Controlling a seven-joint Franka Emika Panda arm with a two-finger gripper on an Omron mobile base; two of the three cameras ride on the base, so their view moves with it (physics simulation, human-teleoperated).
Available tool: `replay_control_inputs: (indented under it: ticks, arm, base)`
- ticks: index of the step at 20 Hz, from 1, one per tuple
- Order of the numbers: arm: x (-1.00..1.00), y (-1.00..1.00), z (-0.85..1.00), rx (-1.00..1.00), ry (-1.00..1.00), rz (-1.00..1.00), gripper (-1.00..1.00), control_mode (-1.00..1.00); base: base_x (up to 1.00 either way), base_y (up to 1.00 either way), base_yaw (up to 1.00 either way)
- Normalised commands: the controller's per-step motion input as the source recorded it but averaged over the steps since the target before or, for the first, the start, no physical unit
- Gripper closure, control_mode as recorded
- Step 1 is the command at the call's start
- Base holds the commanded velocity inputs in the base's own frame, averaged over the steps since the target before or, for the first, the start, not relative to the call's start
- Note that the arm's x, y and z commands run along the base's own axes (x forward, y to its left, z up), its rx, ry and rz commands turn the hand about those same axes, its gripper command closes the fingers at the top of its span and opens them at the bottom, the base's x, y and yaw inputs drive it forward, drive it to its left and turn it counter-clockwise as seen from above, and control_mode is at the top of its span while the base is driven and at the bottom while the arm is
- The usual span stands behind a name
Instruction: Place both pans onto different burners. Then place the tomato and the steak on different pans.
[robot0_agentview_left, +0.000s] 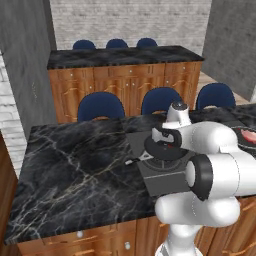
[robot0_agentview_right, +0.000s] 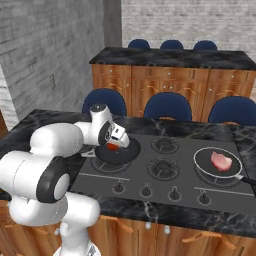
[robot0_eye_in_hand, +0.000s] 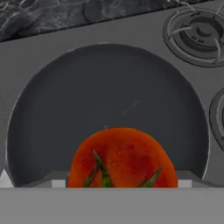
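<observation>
The hand (robot0_agentview_right: 116, 141) hovers over the left pan (robot0_agentview_right: 118, 153) with its jaws closed, gripping the tomato. Directly beneath it that pan sits on a burner. Well to the hand's right, the steak (robot0_agentview_right: 221, 161) lies in the second pan (robot0_agentview_right: 218, 164).

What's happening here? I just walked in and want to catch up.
A white robot arm's end effector hovers over the dark-grey pan on the cooktop's front left burner, with the tomato gripped between its fingers, over that pan. The steak already lies in the black skillet on the right burner.
</observation>
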Motion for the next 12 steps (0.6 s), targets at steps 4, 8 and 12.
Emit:
replay_control_inputs:
  ticks: [4, 8, 12]
  arm:
    - [0.27, 0.0, -0.35, 0.0, 0.05, 0.03, 1.0, -1.0]
    - [0.23, 0.0, -0.3, 0.0, 0.05, 0.03, 1.0, -1.0]
    - [0.09, 0.0, -0.19, 0.02, 0.08, 0.03, 1.0, -1.0]
  base:
    - [0.0, 0.0, 0.0]
    - [0.0, 0.0, 0.0]
    - [0.0, 0.0, 0.0]
